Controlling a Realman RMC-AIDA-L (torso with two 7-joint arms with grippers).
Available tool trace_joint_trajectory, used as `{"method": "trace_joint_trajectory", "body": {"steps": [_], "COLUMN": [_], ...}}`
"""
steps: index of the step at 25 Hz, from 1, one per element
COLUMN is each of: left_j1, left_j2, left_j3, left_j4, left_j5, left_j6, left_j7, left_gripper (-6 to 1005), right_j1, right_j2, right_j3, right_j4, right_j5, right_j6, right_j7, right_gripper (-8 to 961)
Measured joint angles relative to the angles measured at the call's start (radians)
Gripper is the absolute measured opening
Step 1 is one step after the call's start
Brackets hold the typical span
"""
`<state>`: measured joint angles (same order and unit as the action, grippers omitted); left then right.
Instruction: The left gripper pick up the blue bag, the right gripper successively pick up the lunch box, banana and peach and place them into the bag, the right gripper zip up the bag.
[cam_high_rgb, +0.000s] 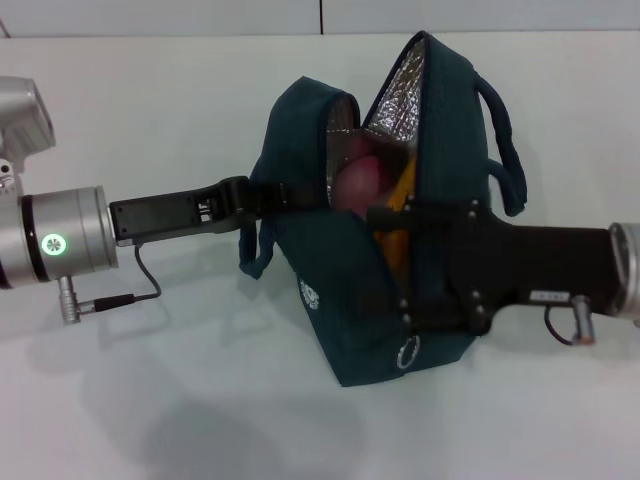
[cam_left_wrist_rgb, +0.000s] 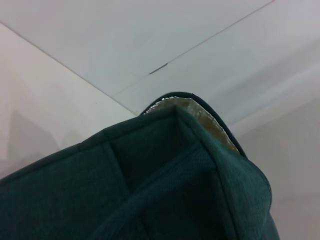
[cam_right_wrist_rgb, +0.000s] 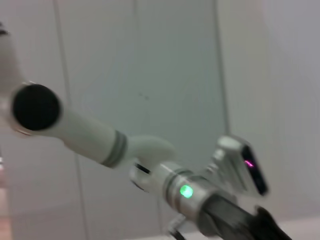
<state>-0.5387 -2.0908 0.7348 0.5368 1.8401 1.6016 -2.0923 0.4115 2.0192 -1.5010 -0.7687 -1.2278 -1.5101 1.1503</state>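
The blue bag stands with its top gaping open, showing its silver lining. My left gripper reaches in from the left and is shut on the bag's side by a strap. Inside the opening I see the pink peach and, beside it, part of the yellow-orange banana. The lunch box is hidden. My right gripper lies across the bag's front from the right, its tip at the edge of the opening. The lower part of the left wrist view is filled by bag fabric and a strip of lining.
The bag's carry handles hang off its far right side. A silver clip dangles at its front bottom. White table surrounds the bag. The right wrist view shows my left arm with a green light, against a pale wall.
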Motion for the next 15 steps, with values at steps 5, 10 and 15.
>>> {"method": "trace_joint_trajectory", "body": {"steps": [5, 10, 15], "left_j1": [0.007, 0.011, 0.012], "left_j2": [0.001, 0.001, 0.002], "left_j3": [0.000, -0.002, -0.001], "left_j4": [0.000, 0.000, 0.000], "left_j5": [-0.001, -0.002, -0.003], "left_j6": [0.000, 0.000, 0.000], "left_j7": [0.000, 0.000, 0.000], "left_gripper": [52, 53, 53], "right_j1": [-0.046, -0.113, -0.115], "right_j2": [-0.007, -0.012, -0.034], "right_j3": [0.054, 0.106, 0.112], "right_j4": [0.004, 0.027, 0.111], "right_j5": [-0.003, -0.008, -0.085], "right_j6": [-0.153, -0.242, -0.209], "right_j7": [-0.093, -0.214, -0.166], "right_gripper": [785, 785, 785]}}
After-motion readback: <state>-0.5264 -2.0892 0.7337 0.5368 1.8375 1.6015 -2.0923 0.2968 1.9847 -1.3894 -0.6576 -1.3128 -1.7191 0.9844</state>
